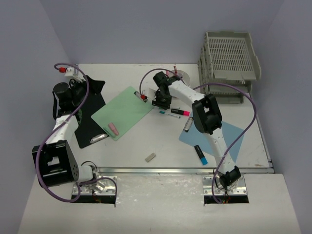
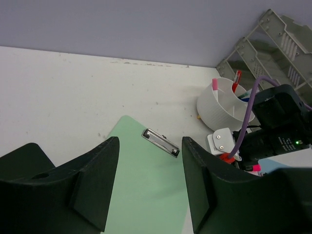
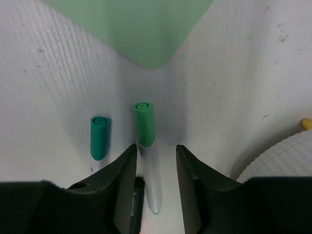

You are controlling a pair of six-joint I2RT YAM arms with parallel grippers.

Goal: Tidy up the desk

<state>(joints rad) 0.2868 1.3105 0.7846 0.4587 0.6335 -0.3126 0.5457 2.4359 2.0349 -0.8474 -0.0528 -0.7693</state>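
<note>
Desk (image 1: 141, 141): white tabletop between lilac walls, with both arms reaching over it.
Left gripper (image 2: 150, 146): jaws spread, nothing between them, held level high above the desk.
Right gripper (image 3: 156, 148): jaws apart, straddling a green-capped marker (image 3: 145, 127) that lies on the desk; seemingly not yet pinching it.
Teal-capped marker (image 3: 99, 139): just beside the first, outside the jaws.
</note>
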